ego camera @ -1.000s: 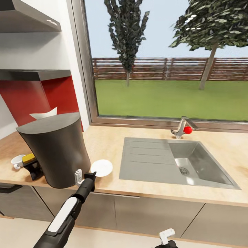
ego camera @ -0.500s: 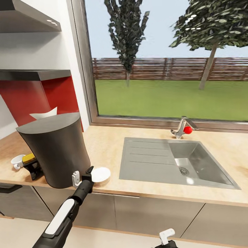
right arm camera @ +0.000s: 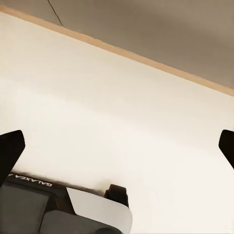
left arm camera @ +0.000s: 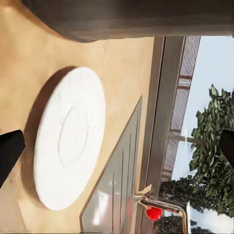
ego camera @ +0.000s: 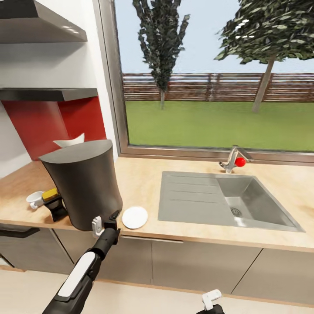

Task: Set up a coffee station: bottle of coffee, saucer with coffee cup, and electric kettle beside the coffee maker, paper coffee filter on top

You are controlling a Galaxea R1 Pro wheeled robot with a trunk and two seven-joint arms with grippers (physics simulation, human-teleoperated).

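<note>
The dark grey coffee maker (ego camera: 83, 183) stands on the countertop (ego camera: 139, 183) near its front edge. The white saucer (ego camera: 134, 217) lies flat just to its right, bare on top. My left gripper (ego camera: 106, 221) hovers open at the counter edge, between the machine's base and the saucer, holding nothing. In the left wrist view the saucer (left arm camera: 68, 146) lies ahead of the spread fingertips (left arm camera: 9, 151), beside the coffee maker's base (left arm camera: 131, 19). The white coffee cup (ego camera: 35, 199) sits left of the machine. A pale paper coffee filter (ego camera: 69, 141) peeks out behind it. My right gripper (ego camera: 211, 302) hangs low and is open (right arm camera: 117, 146) over the floor.
A steel sink with drainboard (ego camera: 226, 200) is set into the counter to the right, with a faucet with a red knob (ego camera: 235, 160) behind it. Grey wall shelves (ego camera: 48, 93) hang over the left end. Glossy grey cabinets (ego camera: 174, 266) run beneath the countertop.
The head view has shifted, so everything sits further right in the picture. My left gripper has drawn back a little from the saucer toward the counter edge.
</note>
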